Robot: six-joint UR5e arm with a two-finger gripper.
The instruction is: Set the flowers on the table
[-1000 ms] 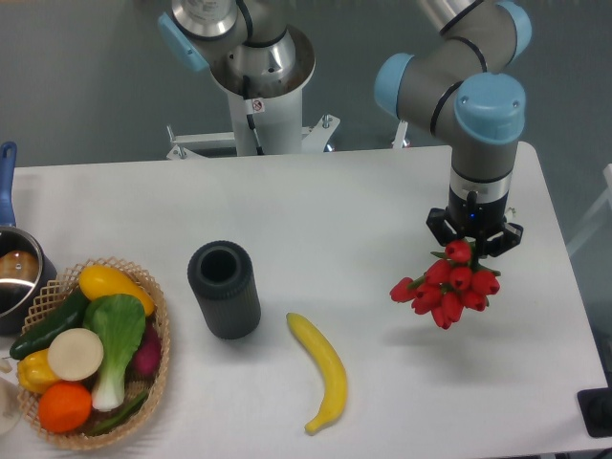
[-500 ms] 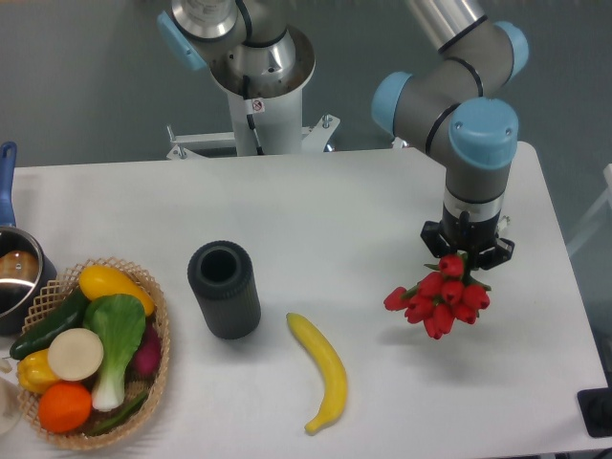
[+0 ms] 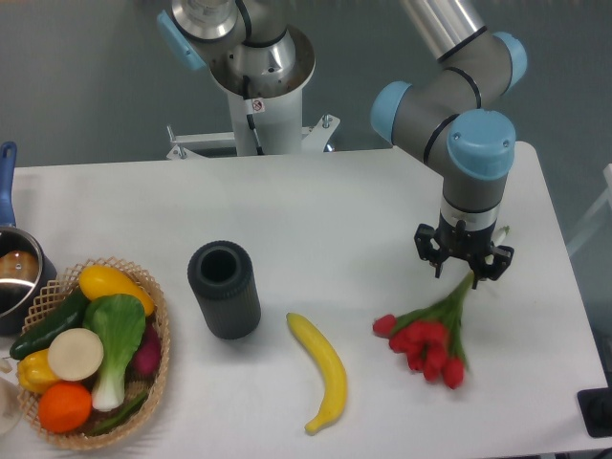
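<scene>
The bunch of red tulips [image 3: 427, 344] lies on the white table [image 3: 325, 210] at the right. Its green stems [image 3: 461, 295] run up and to the right, passing under my gripper [image 3: 464, 265]. The gripper hangs straight down over the stems, above the flower heads. Its fingers look spread apart, with the stems loose between them. The stem tips stick out just right of the wrist.
A dark cylindrical vase [image 3: 224, 288] stands upright left of centre. A yellow banana [image 3: 321, 369] lies between the vase and the flowers. A wicker basket of vegetables [image 3: 88, 349] sits at the front left, with a pot [image 3: 13, 273] behind it.
The flowers hung from the gripper above the table before. They have come down and now lie flat on the table, heads lower and to the left. The gripper shifted slightly left.
</scene>
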